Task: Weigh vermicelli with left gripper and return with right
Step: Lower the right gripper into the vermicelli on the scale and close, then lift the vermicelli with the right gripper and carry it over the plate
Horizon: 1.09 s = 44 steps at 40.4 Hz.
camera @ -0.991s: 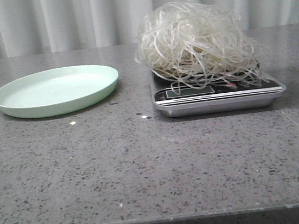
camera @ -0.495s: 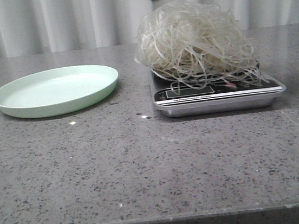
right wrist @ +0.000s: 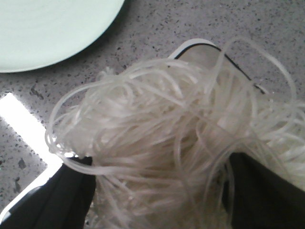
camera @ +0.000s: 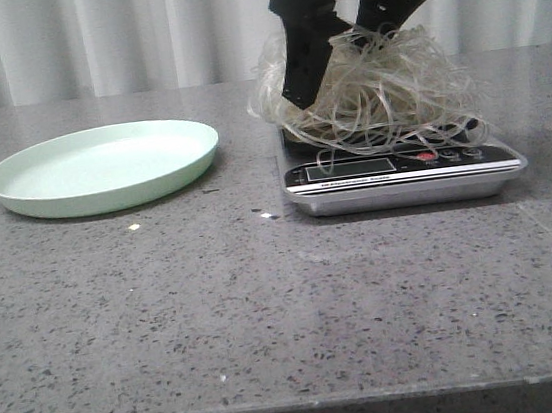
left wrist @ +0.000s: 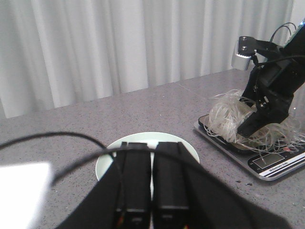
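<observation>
**Desk:** What's changed on your end?

**Me:** A second ago nothing was over the flat silver and black kitchen scale (camera: 403, 176); then two dark tips showed at the top of the front view. Now the black right hand (camera: 339, 63) has come down and pushed its fingers into the loose whitish tangle of vermicelli (camera: 383, 93), flattening the top of the heap. I read that as weighing done and the return pick beginning.

**Desk:** Near to far?

**Me:** The near edge of the grey speckled tabletop (camera: 268, 308) is bare. Further back, the pale mint-green round plate (camera: 102, 167) sits toward the left edge, the scale toward the right, well apart. The vermicelli is on the scale, strands draping over its front.

**Desk:** Hand states?

**Me:** The right one is spread wide, a finger on either side of the strands, not closed on them yet. The black left hand (left wrist: 145, 191) has its fingers pressed together, holding nothing, parked short of the plate.

**Desk:** Do the views differ?

**Me:** The right wrist view shows noodles filling the gap between its fingers. The left wrist view gives the only sideways look at that arm above the scale; the front view misses the left hand altogether.
</observation>
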Available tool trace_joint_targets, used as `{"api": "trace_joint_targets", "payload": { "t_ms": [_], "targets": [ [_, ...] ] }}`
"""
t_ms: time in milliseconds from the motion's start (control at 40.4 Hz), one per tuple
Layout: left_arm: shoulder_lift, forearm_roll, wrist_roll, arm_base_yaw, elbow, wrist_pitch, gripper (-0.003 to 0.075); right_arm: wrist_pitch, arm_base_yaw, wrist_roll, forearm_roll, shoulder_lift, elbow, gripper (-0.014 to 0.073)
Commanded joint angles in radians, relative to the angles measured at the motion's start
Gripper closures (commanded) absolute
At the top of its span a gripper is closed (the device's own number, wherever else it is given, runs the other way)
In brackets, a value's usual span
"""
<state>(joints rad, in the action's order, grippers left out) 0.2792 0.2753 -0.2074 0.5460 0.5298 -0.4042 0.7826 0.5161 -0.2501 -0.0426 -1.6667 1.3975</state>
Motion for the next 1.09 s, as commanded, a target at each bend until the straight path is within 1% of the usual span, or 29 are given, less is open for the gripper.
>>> {"api": "trace_joint_targets", "payload": {
  "t_ms": [0, 50, 124, 248, 322, 347, 396, 669, 1065],
  "targets": [
    [0.010, 0.006, -0.009, 0.002, 0.025, 0.080, 0.0584, 0.013, 0.000, -0.005, 0.012, 0.000, 0.021, -0.0025],
    [0.010, 0.006, -0.009, 0.002, 0.025, 0.080, 0.0584, 0.025, 0.000, -0.005, 0.013, -0.006, 0.021, -0.0008],
    [0.010, 0.006, -0.009, 0.002, 0.025, 0.080, 0.0584, 0.040, 0.000, -0.005, 0.014, -0.011, 0.021, 0.0057],
    [0.010, 0.006, -0.009, 0.002, 0.025, 0.080, 0.0584, 0.057, 0.000, -0.005, 0.017, -0.011, 0.021, 0.0277],
    [0.010, 0.006, -0.009, 0.002, 0.025, 0.080, 0.0584, 0.070, 0.000, -0.005, 0.017, -0.011, 0.021, 0.0429],
    [0.010, 0.006, -0.009, 0.002, 0.025, 0.080, 0.0584, 0.072, 0.000, -0.005, 0.017, -0.011, 0.021, 0.0459],
    [0.010, 0.006, -0.009, 0.002, 0.025, 0.080, 0.0584, 0.077, 0.000, -0.005, 0.017, -0.011, 0.021, 0.0431],
    [0.010, 0.006, -0.009, 0.002, 0.025, 0.080, 0.0584, 0.129, 0.000, -0.005, 0.017, 0.003, 0.063, 0.0442],
    [0.010, 0.006, -0.009, 0.002, 0.025, 0.080, 0.0584, 0.181, 0.000, -0.005, 0.020, 0.082, 0.238, 0.0442]
  ]
}}
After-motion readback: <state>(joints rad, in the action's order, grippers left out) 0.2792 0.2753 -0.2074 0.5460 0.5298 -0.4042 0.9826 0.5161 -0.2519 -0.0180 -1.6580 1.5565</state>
